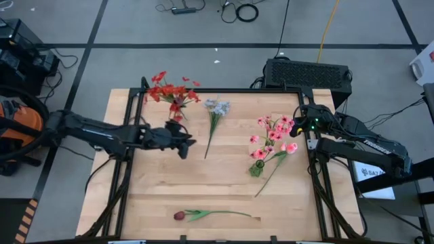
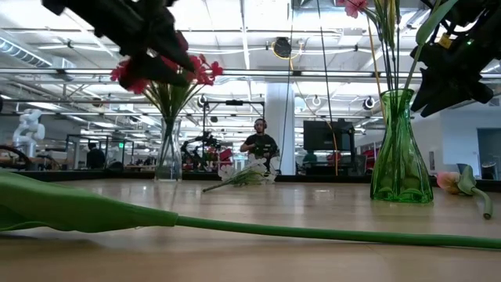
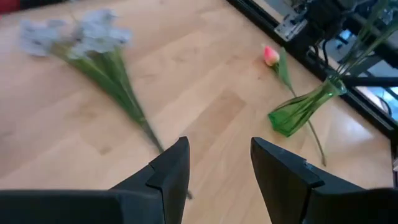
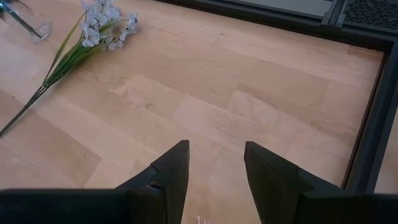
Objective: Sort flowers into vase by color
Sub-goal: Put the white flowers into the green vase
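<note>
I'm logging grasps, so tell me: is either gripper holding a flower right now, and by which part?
Nothing is held. The left gripper hangs open over bare wood near the pale grey-blue bunch; the right gripper is open and empty too.

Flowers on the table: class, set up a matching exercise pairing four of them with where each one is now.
Column one:
1. red flowers
2. pink flowers
3. grey-blue bunch
4. dark red tulip

Column two:
A. lying at the near edge
B. in the green vase
C. in the clear vase
D. lying mid-table, far side

Pairs: 1-C, 2-B, 3-D, 4-A
</note>
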